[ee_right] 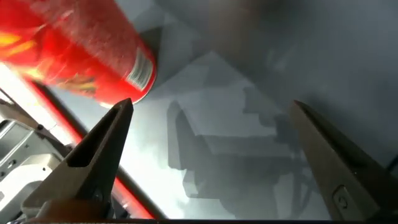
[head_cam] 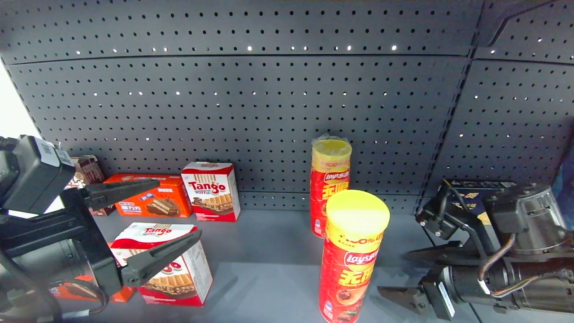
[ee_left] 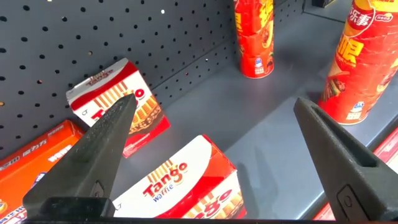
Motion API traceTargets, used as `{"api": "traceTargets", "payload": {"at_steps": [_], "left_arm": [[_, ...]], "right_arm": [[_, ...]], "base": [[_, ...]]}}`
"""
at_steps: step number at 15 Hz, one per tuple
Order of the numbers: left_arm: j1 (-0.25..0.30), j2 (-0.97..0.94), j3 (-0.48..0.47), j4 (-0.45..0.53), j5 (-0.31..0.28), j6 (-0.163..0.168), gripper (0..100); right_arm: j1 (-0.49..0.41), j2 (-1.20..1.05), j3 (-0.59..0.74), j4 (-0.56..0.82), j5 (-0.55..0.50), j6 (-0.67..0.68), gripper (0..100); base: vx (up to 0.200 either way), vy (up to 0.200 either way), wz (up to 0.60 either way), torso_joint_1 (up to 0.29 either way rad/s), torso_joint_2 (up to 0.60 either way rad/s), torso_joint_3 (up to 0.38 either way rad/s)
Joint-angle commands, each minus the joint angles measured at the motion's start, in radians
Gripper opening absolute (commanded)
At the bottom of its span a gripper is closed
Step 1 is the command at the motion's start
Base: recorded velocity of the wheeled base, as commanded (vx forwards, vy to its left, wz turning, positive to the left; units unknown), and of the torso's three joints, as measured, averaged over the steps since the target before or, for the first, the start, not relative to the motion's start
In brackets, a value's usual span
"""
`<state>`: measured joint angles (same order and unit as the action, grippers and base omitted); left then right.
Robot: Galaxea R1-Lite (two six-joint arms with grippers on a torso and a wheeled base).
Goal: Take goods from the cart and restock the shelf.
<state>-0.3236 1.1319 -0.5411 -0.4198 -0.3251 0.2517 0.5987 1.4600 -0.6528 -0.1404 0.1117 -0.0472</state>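
Note:
Two red chip cans with yellow lids stand on the grey shelf (head_cam: pixel 269 278): a front can (head_cam: pixel 352 255) and a rear can (head_cam: pixel 329 184) near the pegboard. My right gripper (head_cam: pixel 399 276) is open just right of the front can, nothing between its fingers; that can's base (ee_right: pixel 81 56) shows close by in the right wrist view. My left gripper (head_cam: pixel 175 213) is open above a wafer box (head_cam: pixel 172 264) at the front left. A second wafer box (head_cam: pixel 210 190) stands behind it. The left wrist view has both boxes (ee_left: pixel 186 186) (ee_left: pixel 118 106) and both cans (ee_left: pixel 364 62) (ee_left: pixel 254 34).
An orange biscuit box (head_cam: pixel 154 195) lies at the back left beside a brown box (head_cam: pixel 87 172). A dark blue box (head_cam: pixel 475 195) sits in the adjacent bay to the right. Bare shelf lies between the wafer boxes and the cans. A red strip (ee_right: pixel 74 127) edges the shelf front.

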Motion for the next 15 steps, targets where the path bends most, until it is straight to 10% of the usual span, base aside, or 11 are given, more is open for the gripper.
{"api": "traceTargets", "payload": {"at_steps": [1,15], "left_arm": [[0.0,0.005,0.0,-0.002,0.0,0.0,100],[0.0,0.016,0.006,-0.004,-0.003,-0.002,100]], "right_arm": [[0.003,0.04,-0.027,-0.001,-0.003,0.0,100],[0.062,0.095,-0.05,-0.015,-0.004,0.0,100]], "base": [[0.0,0.0,0.0,0.0,0.0,0.0],[0.0,0.0,0.0,0.0,0.0,0.0]]}}
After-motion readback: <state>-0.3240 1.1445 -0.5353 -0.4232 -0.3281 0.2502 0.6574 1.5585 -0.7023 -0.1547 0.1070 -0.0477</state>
